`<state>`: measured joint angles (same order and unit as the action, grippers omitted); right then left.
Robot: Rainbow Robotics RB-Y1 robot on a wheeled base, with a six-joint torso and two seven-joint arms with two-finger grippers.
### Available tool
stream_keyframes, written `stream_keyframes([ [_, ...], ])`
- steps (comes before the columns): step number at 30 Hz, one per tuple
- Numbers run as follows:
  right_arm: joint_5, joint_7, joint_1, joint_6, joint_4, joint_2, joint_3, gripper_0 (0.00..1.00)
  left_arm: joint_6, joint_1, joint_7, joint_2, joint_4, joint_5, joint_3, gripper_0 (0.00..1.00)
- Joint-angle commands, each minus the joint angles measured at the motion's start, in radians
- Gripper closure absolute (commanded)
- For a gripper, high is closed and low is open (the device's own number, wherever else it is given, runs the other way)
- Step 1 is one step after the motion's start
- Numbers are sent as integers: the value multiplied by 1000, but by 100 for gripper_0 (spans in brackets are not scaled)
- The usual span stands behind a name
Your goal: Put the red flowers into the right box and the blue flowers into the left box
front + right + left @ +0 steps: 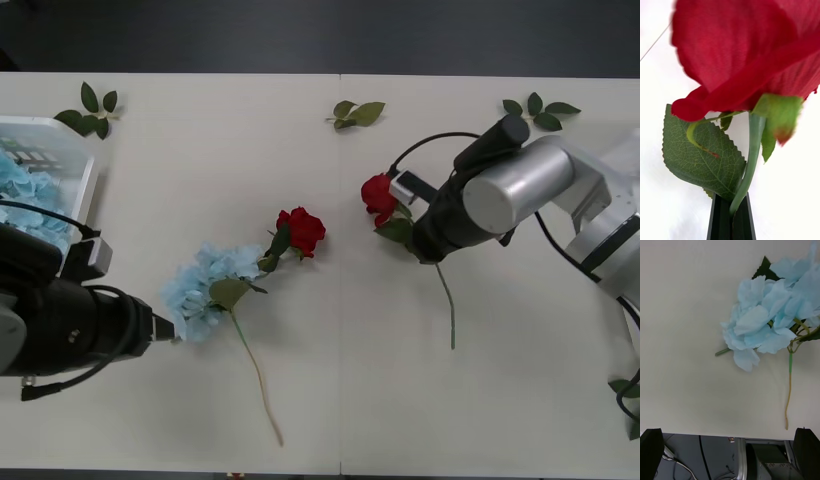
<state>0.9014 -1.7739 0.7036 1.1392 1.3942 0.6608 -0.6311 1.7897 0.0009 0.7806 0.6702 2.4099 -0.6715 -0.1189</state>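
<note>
My right gripper is shut on the green stem of a red rose, just under the bloom. The rest of that stem trails toward the table's front. A second red rose lies mid-table, its leaves touching a pale blue hydrangea. My left gripper is open a little short of that blue head, with nothing between its fingers. The left box, a white tray at the far left, holds blue flowers. The right box is out of view.
Loose green leaf sprigs lie at the back left, back middle, back right and the right edge. The hydrangea's long stem runs toward the front edge. The hydrangea and the second red rose lie between the two arms.
</note>
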Motion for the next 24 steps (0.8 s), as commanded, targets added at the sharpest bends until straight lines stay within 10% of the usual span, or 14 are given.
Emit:
stream_keyframes([
  [1, 97, 11, 25, -9, 32, 132, 68, 100, -4, -15, -72, 5, 35, 133, -143, 0],
  [14, 373, 1, -1, -19, 71, 603, 91, 100, -18, -153, -380, -52, -52, 296, -482, 0],
  [24, 479, -47, -164, -203, -35, 772, 96, 100, -151, -237, -397, -127, -267, 343, -562, 0],
])
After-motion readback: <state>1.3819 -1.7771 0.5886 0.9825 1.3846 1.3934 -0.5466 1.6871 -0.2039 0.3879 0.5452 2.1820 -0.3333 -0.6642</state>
